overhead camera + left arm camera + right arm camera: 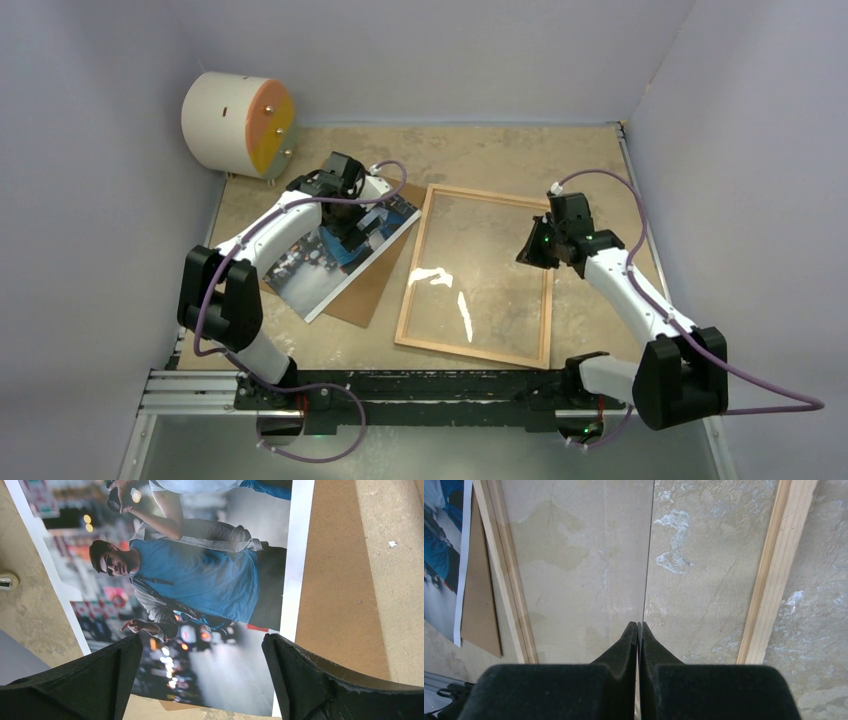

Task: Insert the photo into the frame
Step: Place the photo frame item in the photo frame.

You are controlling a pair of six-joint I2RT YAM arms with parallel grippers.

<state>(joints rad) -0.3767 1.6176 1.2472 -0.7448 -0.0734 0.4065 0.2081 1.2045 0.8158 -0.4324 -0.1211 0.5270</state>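
The large rectangular glossy photo [308,265] of people in blue and dark tones, white-bordered, lies face up on the left of the mottled beige, stone-look desk [500,150]. It rests askew on a flat brown fibreboard sheet [365,290], whose matt surface shows past the white border. Just beside that sheet lies the thin light-wood rectangular frame [414,265], flat on the desk, with streaks of glare on its clear pane [463,312]. So the photo is outside the frame, not yet in it.

The left hand [201,639] hovers over the photo with its black fingers spread wide, straddling the man in the blue shirt — a stance that looks set for coming down on the paper. The sheet is thin and slick, and I judge it hard to lift off a flat board without first sliding it to an edge.

The right hand [639,627] hangs over the frame's opening between the two long rails, fingers pressed together. A fine straight line runs away from their tips, and the desk looks hazier on one side of it — what that line is, and whether anything is pinched, I cannot tell.
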